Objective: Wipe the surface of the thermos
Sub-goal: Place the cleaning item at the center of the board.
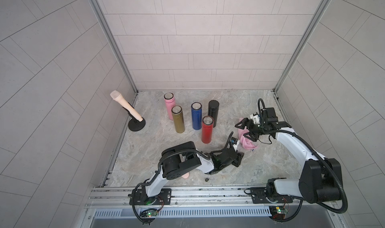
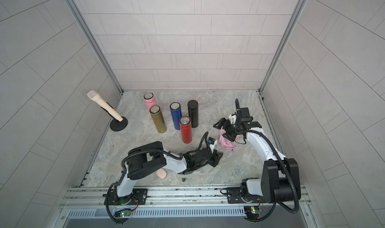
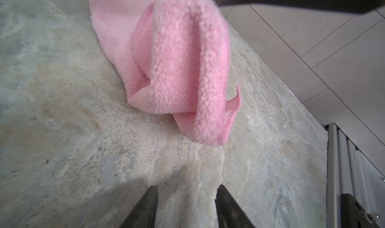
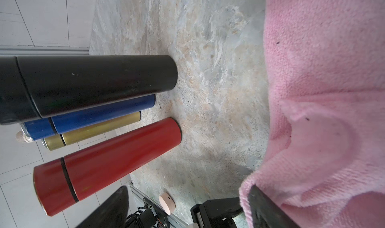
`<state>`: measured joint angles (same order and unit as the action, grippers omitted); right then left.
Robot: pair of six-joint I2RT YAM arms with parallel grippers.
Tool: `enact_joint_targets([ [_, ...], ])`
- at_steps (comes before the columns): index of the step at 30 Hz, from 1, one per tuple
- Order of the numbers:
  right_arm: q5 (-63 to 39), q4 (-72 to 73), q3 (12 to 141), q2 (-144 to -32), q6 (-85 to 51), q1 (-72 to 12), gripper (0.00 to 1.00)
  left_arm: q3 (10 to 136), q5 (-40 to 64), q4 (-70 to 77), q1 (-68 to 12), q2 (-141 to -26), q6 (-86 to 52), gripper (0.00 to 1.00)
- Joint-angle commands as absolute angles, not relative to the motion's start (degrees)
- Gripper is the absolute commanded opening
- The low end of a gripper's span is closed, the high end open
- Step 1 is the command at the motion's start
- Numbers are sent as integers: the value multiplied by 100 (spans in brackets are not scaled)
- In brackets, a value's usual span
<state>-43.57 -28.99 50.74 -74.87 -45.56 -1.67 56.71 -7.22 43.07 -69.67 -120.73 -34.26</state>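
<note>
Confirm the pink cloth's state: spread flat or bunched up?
Bunched up. The pink cloth lies crumpled on the stone surface, a thick fold standing up in the left wrist view.

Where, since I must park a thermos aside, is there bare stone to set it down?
The back right corner, between the black thermos, the right gripper and the back wall, is bare. So is the stretch between the microphone stand, gold thermos and left arm. Crowded: between red thermos, pink cloth and left gripper.
</note>
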Motion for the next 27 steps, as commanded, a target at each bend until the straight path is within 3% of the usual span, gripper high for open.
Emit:
enact_joint_targets([
  [1,-4377,-2970,4956,-7202,-4627,-243,90,5839,-703,4467,-6992,-11882,-3325,51],
  [12,-4368,-2993,4549,-6697,-4793,-325,90,6371,-623,4626,-6914,-12268,-3288,51],
  [14,-4382,-2961,4511,-6550,-4928,-325,90,6603,-735,4289,-6796,-12408,-3490,44],
  [17,-4380,-3009,4538,-6346,-5058,-325,90,6871,-717,3916,-6601,-12634,-3678,8],
  [18,-4369,-3073,4596,-6299,-5057,-325,90,6840,-706,3943,-6533,-12669,-3731,0],
  [27,-4036,-3666,5755,-6092,-4916,-171,90,6627,-898,3158,-6443,-12499,-3777,0],
])
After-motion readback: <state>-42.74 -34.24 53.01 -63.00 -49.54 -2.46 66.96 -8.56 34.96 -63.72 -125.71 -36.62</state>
